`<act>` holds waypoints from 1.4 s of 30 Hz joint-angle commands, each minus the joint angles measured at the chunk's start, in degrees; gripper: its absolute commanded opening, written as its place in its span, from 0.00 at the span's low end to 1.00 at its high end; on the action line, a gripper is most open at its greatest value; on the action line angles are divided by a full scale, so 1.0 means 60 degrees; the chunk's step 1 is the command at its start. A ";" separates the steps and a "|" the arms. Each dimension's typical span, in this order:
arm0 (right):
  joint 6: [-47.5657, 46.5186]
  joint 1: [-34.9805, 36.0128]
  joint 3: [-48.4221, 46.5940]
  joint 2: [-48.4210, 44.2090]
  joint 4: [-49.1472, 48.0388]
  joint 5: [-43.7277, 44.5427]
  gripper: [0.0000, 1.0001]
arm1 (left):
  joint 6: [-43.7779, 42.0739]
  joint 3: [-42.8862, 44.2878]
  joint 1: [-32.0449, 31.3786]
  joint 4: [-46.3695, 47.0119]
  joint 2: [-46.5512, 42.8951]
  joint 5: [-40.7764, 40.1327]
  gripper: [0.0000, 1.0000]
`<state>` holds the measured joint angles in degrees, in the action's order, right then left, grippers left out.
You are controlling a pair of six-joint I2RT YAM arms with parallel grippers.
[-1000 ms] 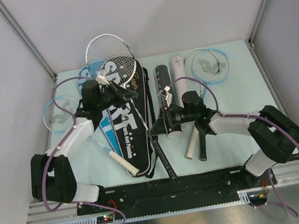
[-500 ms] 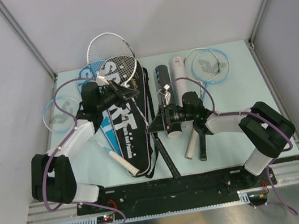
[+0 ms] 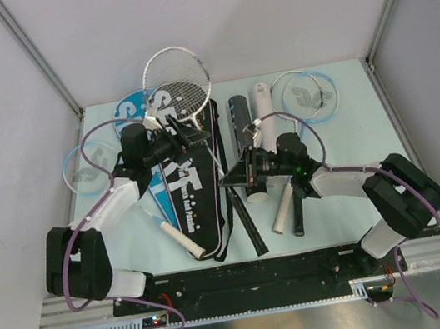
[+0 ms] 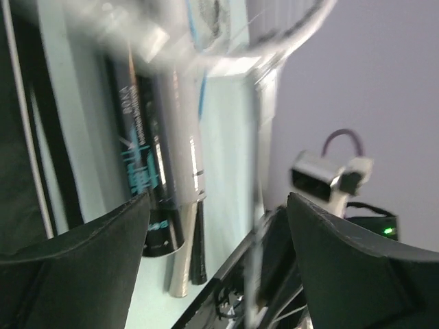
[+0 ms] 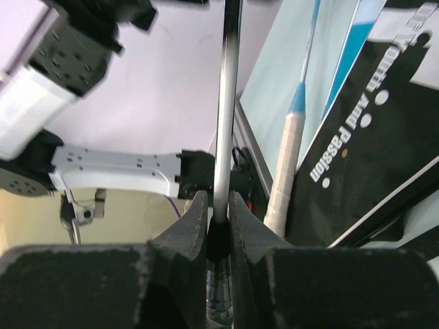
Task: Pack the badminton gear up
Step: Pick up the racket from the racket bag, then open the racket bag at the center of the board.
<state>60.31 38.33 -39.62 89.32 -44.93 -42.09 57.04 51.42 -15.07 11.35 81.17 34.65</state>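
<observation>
Racket (image 3: 177, 77) being gripped by thin shaft in right gripper (image 5: 217, 209), jaws pinched narrow on it, head sticking out past far end of black SPORT cover (image 3: 192, 199). Left gripper (image 4: 219, 204) being held wide, nothing in it. Looks like racket being handed over from left gripper to right.

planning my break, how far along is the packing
Done: nothing looks packed. In hand: the right gripper clamps a racket shaft beside the black cover; the left gripper is open. Left: that racket, plus the white-handled racket, black tube and white tube lying unpacked.
</observation>
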 commanded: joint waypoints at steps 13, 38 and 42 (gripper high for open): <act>-0.0559 -0.2365 0.0641 -0.3138 0.1847 0.1928 0.00 | -0.3128 -0.0028 -0.1272 -0.4867 -0.0738 -0.4315 0.76; -0.1655 -0.3877 0.1779 -0.5780 0.3647 0.1959 0.00 | -0.3580 0.3914 -0.3830 -0.7337 0.4553 -0.8398 0.53; -0.1563 -0.4032 0.1929 -0.5732 0.3398 0.1842 0.00 | -0.3499 0.4060 -0.3955 -0.7679 0.4826 -0.8835 0.42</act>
<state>51.94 14.96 -28.34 56.27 -19.75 -30.00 35.97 73.43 -37.89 -32.58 108.68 -13.52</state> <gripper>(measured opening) 0.145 0.469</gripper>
